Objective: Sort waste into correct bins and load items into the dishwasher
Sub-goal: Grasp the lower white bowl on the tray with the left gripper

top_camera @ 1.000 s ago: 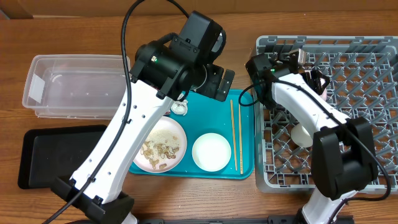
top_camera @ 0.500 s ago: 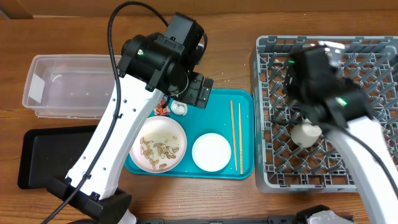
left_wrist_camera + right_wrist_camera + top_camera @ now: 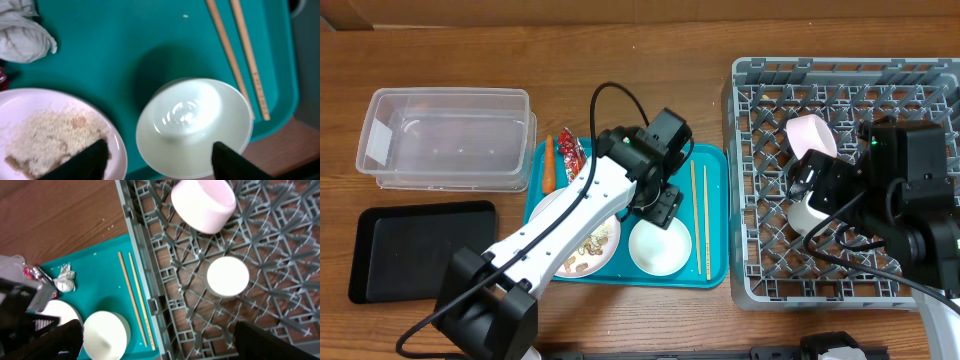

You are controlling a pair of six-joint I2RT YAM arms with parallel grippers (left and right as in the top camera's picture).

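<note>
Overhead: left end effector [image 3: 658, 207] descending toward bowl [image 3: 660, 248].

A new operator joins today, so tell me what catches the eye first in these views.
The left gripper hangs open over a white bowl on the teal tray, beside a plate of food scraps and the chopsticks. At right, the grey dish rack holds a tipped pale bowl and a second white bowl, with the right gripper open above it.
</note>
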